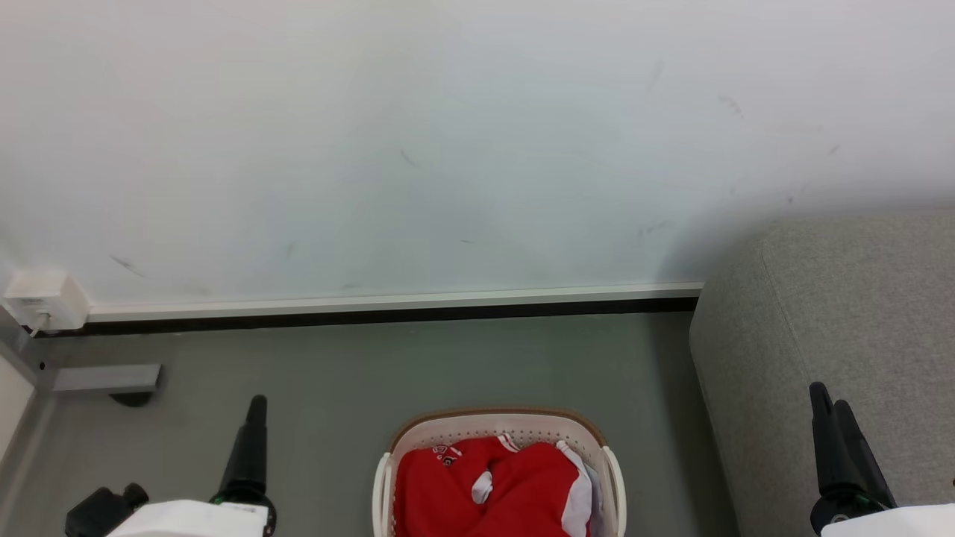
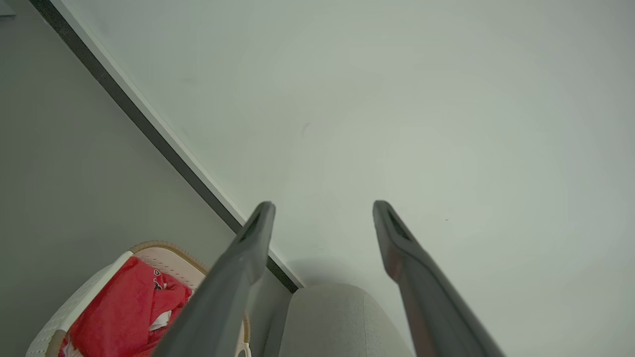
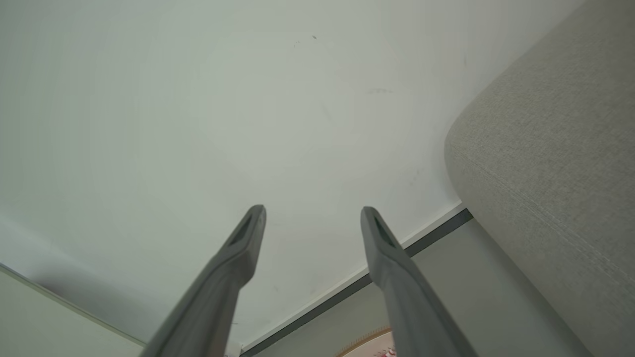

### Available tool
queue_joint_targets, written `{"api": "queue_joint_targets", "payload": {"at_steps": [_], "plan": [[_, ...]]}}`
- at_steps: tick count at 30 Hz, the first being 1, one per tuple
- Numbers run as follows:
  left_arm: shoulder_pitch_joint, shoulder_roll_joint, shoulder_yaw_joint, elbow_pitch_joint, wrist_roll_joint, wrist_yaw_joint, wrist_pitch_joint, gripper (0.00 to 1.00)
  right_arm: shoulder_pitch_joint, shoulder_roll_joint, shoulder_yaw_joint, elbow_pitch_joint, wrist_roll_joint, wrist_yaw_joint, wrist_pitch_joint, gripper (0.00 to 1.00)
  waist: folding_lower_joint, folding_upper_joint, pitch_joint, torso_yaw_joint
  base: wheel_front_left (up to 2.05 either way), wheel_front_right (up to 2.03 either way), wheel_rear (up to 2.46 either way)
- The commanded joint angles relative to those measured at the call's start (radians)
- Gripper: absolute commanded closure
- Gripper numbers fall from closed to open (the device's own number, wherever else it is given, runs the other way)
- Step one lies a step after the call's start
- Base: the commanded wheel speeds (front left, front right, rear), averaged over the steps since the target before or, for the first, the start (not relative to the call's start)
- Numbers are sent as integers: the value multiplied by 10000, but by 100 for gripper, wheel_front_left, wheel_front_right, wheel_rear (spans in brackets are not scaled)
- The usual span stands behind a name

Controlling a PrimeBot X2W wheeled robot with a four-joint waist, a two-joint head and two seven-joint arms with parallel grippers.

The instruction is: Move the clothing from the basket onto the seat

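The white perforated basket [image 1: 498,426] with a brown rim stands on the grey floor at the bottom centre of the head view. The red jersey [image 1: 515,492] with white trim lies crumpled inside it. The grey sofa [image 1: 843,313] rises just right of the basket. My left gripper [image 1: 257,406] hangs left of the basket, and my right gripper [image 1: 830,397] is in front of the sofa's side. The left wrist view shows the left gripper [image 2: 323,205] open and empty, with basket [image 2: 79,302], jersey [image 2: 119,307] and sofa [image 2: 332,317] below. My right gripper [image 3: 313,211] is open beside the sofa [image 3: 555,163].
A white wall [image 1: 448,149] with a baseboard [image 1: 388,304] runs behind the basket. A white socket box [image 1: 45,298] and a grey bracket [image 1: 104,378] sit at the far left. A pale cloth [image 1: 595,488] lies at the basket's right side. Grey floor [image 1: 336,373] lies around the basket.
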Motion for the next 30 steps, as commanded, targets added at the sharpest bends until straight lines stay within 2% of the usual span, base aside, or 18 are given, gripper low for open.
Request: {"api": "queue_joint_targets", "payload": {"at_steps": [1, 13, 30], "plan": [[-79, 73, -69, -155, 546, 26, -118, 0, -84, -56, -69, -134, -576, -5, -45, 0, 0, 0, 0, -7, 0, 0, 0], [-37, 102, -341, 1, 3216, 178, -540, 0, -109, 139, -276, 48, -3146, -7, -171, 0, 0, 0, 8, -38, 0, 0, 0], [9, 265, -473, 125, 5537, 484, -1070, 0, -165, 374, -535, 270, -5887, -11, -323, 0, 0, 0, 31, -68, 0, 0, 0]]}}
